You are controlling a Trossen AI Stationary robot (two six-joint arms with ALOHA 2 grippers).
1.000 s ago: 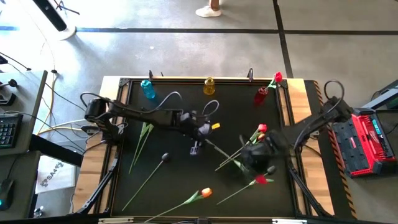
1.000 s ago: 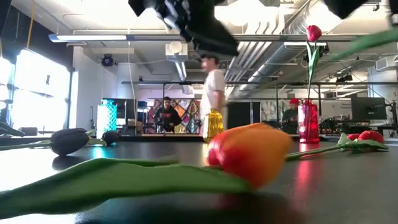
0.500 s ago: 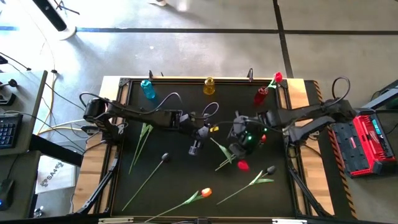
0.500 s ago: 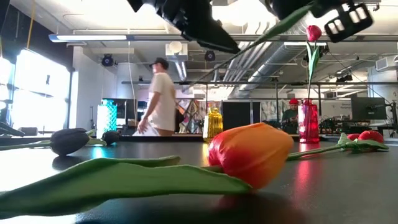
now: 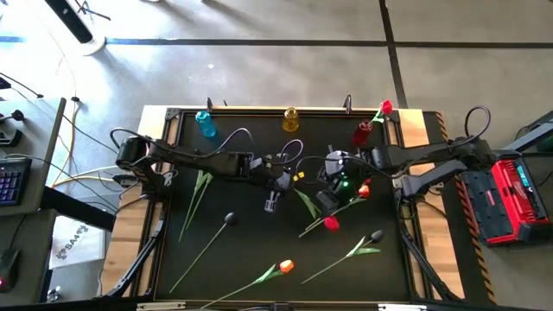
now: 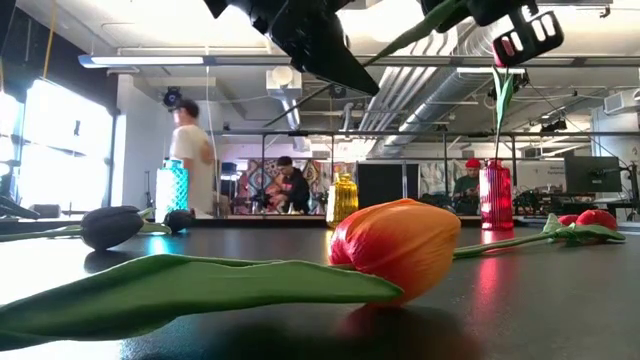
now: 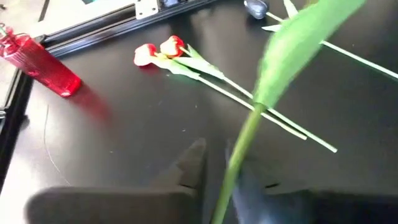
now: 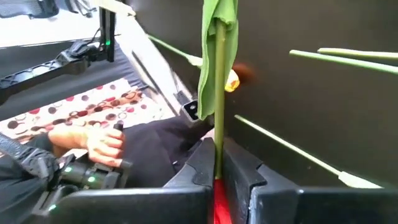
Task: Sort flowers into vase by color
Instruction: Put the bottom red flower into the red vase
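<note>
1. Cyan vase (image 5: 206,123): small translucent bottle at the far edge of the matt black, wood-trimmed table (image 5: 346,281), well left of the left pincer.
2. Leafy green stems (image 5: 197,197): thin, narrow-bladed, flat on the mat, left of the left pincer. The heads cannot be made out.
3. Black tulip (image 5: 229,218): dark oval head on a long straight stem, lying left of and nearer than the left pincer.
4. Left pincer (image 7: 216,163): dark fingers drawn in on the thin green stem of the held red tulip (image 5: 331,224), below its broad leaf.
5. Yellow vase (image 5: 290,119): glassy, at the far edge, beyond the gap between the two pincers.
6. Orange tulip (image 5: 285,268): glossy rounded head and wide flat leaf, at the near edge, well apart from both pincers.
7. Held red tulip: off the table, spanning the two pincers, with its head at the right pincer's end.
8. Right pincer (image 8: 217,152): fingers clamped on the same stem, just beside the red head.
9. Red vase (image 5: 363,132): translucent, at the far edge beyond the right pincer, with one red tulip (image 5: 385,108) upright in it.
10. Two red tulips (image 7: 158,51): lying side by side, stems crossing under the right pincer.
11. Second black tulip (image 5: 376,235): lying right of and nearer than the right pincer.
12. Red case (image 5: 510,203): ribbed plastic, off the table's right side.
</note>
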